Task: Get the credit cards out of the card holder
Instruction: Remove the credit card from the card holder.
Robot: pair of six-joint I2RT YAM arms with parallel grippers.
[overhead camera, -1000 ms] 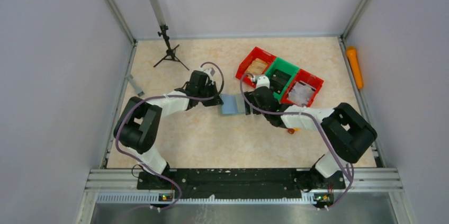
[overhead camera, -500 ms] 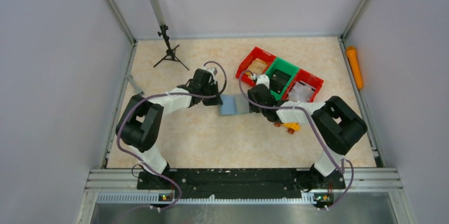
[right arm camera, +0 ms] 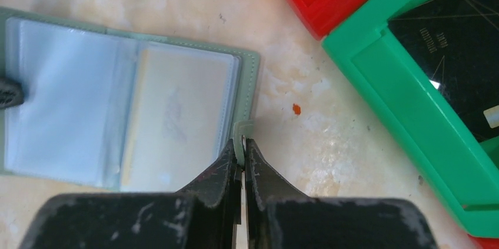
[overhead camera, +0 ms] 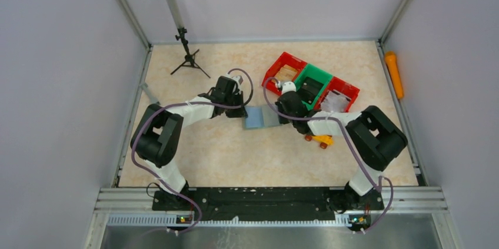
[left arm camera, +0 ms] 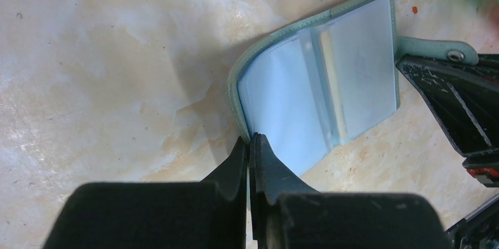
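The card holder lay open on the table at the middle of the overhead frame, held between the two arms, its grey-green cover underneath and the pale clear sleeves facing up. The left gripper reached it from the left of the frame. In the left wrist view its jaws were pressed together on the near edge of the holder, which curled up off the surface there. The right gripper came in from the right of the frame. In the right wrist view its jaws were pinched together on the small snap tab at the holder's edge. A pale tan credit card showed through the sleeve nearest that tab, still tucked inside. How many cards were in there could not be told. Up and to the right of the holder stood a row of bins, a red bin, a green bin and a second red bin, close to the right gripper but not touching the holder. A yellow toy car sat just below the right forearm. A small tripod stood at the upper left, and an orange object lay outside the table's right edge.
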